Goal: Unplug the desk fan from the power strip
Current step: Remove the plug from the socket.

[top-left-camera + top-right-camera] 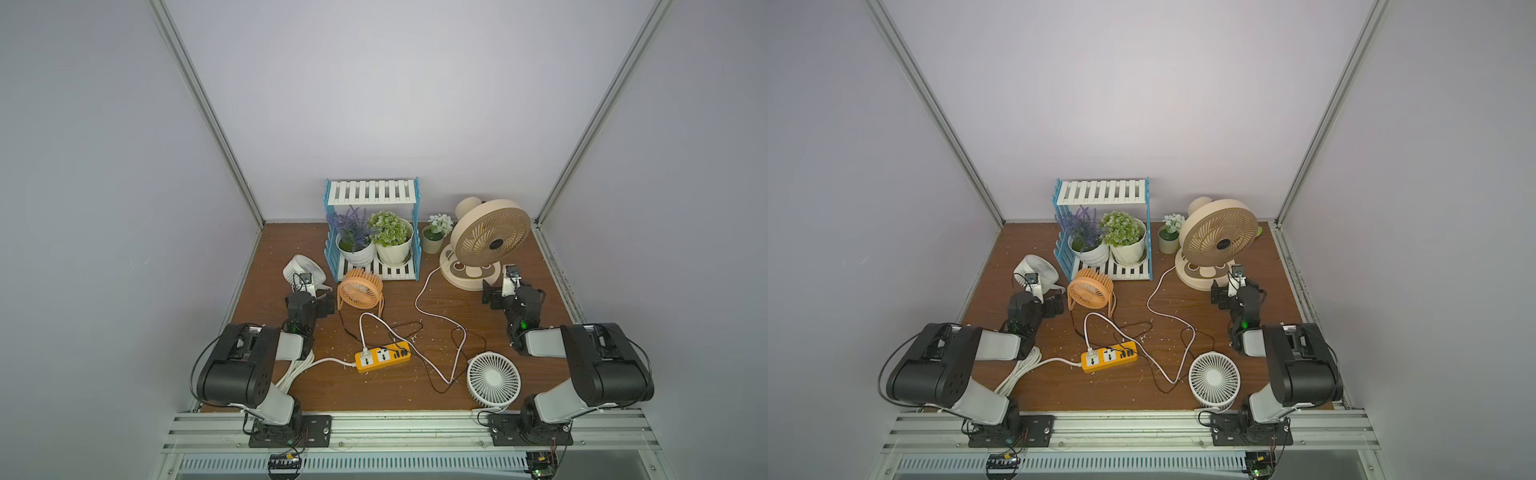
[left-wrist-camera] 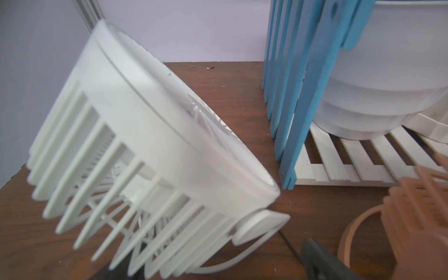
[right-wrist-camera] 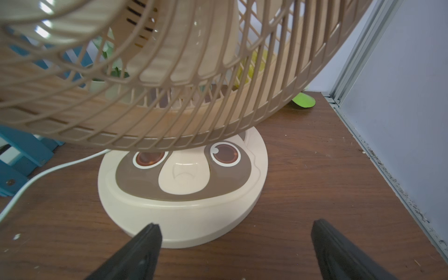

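While left pincer [image 1: 309,301] and right pincer [image 3: 235,224] hang spread, empty, the reach seems unstarted; next: pinch the plug [image 1: 364,353] on the strip [image 1: 384,358]

Twin black-and-grey arms on screwed black plates [image 1: 318,428].
Left arm [image 1: 239,365] and right arm [image 1: 598,365]: black housings, pale grey links, looping black cables [image 1: 195,365]; a green light [image 1: 524,323] on the right wrist; right pincer [image 3: 235,222] fingers [image 3: 135,252] black, tapered.

readable text: none | power strip [image 1: 382,356]: any print too small to tell | brands, numbers: none
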Action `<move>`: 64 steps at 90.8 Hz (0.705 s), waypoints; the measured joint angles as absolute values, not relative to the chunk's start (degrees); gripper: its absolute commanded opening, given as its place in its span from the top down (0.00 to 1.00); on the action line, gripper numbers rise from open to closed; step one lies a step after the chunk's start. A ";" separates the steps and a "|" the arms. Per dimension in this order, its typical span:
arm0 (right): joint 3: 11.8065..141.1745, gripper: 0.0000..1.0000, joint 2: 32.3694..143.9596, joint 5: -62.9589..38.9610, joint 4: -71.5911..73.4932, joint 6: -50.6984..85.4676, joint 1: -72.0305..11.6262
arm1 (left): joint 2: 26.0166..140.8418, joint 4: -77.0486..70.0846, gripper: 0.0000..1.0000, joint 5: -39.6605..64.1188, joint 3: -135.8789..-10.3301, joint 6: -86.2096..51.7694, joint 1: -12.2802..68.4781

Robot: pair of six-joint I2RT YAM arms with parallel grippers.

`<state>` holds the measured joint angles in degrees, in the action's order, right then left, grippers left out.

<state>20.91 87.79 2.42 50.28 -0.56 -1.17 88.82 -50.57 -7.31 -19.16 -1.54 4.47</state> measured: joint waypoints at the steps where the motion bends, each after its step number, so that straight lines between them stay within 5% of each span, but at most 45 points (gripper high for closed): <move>1: 20.91 0.01 87.79 2.42 50.28 -0.58 -1.17 | 88.82 -50.59 0.00 -7.31 -19.16 -1.54 4.47; 64: 20.91 0.01 88.09 2.39 51.07 -1.10 -1.17 | 89.10 -51.59 0.00 -7.77 -19.18 -2.52 4.16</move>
